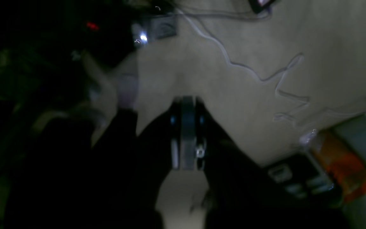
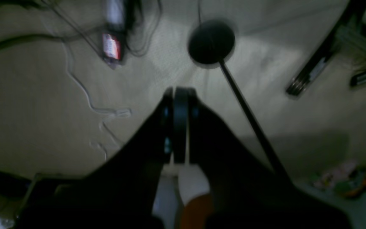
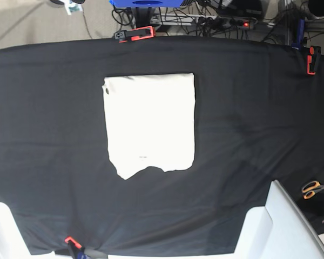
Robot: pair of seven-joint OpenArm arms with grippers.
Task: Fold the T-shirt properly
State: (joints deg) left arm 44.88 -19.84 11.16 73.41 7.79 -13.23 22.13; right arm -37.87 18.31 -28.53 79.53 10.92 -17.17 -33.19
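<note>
surface: black tablecloth point(image 3: 248, 135) | on it: folded T-shirt point(image 3: 151, 124), orange-handled scissors point(image 3: 313, 189) near right edge

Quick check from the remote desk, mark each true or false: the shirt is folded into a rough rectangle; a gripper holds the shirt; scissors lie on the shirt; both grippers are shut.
1. The T-shirt lies folded in a rough rectangle on the black tablecloth. True.
2. A gripper holds it. False: neither arm is over the table.
3. The scissors lie on it. False: they lie apart, near the cloth's edge.
4. The left gripper and right gripper are shut. True.
</note>
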